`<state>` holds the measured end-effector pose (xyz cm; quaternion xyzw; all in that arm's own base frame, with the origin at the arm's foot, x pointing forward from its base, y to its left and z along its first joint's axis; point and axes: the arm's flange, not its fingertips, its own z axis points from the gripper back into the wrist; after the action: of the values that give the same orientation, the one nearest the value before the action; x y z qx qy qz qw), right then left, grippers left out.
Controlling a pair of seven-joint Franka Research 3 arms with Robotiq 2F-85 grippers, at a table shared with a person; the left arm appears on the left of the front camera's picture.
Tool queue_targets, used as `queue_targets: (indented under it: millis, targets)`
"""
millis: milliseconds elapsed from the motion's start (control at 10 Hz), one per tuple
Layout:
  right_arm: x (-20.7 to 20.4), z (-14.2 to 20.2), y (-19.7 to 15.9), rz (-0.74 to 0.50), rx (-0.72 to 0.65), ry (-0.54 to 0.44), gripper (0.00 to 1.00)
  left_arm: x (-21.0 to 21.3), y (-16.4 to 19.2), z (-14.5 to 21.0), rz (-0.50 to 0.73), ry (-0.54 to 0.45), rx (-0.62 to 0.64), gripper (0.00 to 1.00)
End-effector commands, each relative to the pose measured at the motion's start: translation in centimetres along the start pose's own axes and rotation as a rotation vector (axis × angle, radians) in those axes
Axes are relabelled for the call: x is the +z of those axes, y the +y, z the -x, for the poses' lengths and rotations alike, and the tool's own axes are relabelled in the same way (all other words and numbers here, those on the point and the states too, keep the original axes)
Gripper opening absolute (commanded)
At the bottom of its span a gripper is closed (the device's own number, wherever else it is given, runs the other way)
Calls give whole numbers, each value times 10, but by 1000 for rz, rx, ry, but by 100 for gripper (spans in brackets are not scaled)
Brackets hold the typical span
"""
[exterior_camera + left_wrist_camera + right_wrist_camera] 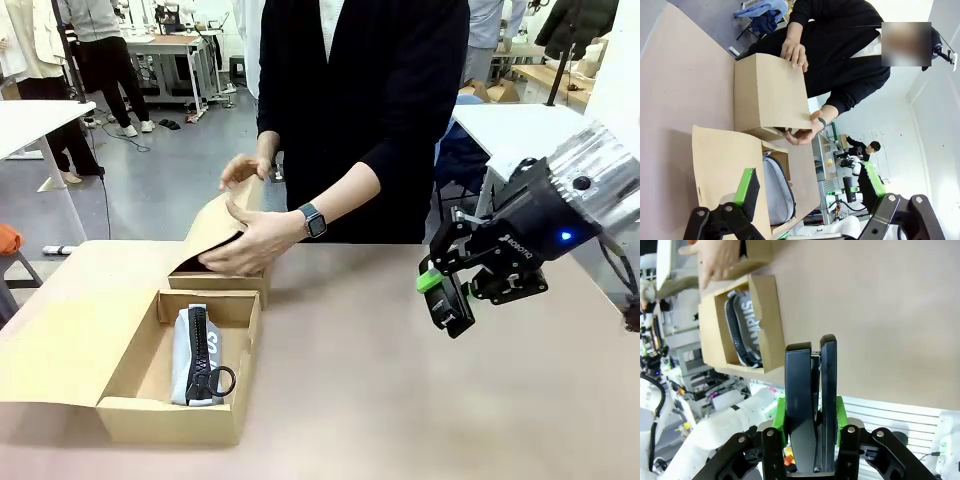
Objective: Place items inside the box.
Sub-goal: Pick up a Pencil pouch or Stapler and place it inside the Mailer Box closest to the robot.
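Observation:
The box point(128, 418) lies open at the table's front left, its wide flap flat out to the left. A light grey zip pencil pouch point(198, 352) with white lettering rests inside it. The right wrist view shows the same box point(767, 315) and pouch point(742, 325). My right gripper point(447, 302) hovers above the table's right side, shut on a black stapler point(810, 400) that stands upright between its green pads. The left wrist view has my left gripper point(809, 185) open with nothing between its fingers, above the box flap point(725, 170) and pouch point(777, 192).
A shorter cardboard box point(222, 283) stands just behind the long one. The person at the far side has both hands on its raised lid, one hand point(262, 240) at the front edge. Bare tabletop point(400, 400) lies between the boxes and my right gripper.

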<state>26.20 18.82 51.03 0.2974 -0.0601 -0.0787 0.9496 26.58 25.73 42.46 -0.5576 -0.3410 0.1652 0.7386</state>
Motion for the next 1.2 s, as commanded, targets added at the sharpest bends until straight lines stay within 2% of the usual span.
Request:
queue_targets:
  millis: [0, 500, 600, 800, 900, 1100]
  targets:
    - [-1, -4, 2, -27, 14, -1, 42, -1, -1, 1, 21, -12, -19, 100]
    - [-1, -4, 2, -27, 14, -1, 42, -1, -1, 1, 21, -12, -19, 100]
    - [-1, 1, 1, 4, 2, 1, 42, -1, -1, 1, 21, -12, -19, 100]
    - [-5, -2, 10, 6, 19, 29, 42, -1, -1, 1, 21, -12, -19, 100]
    - [-9, -4, 18, -1, 16, 8, 42, -1, -1, 1, 21, -12, -19, 100]
    - [-31, -4, 44, 2, 72, 36, 42, -1, -1, 1, 21, -12, -19, 100]
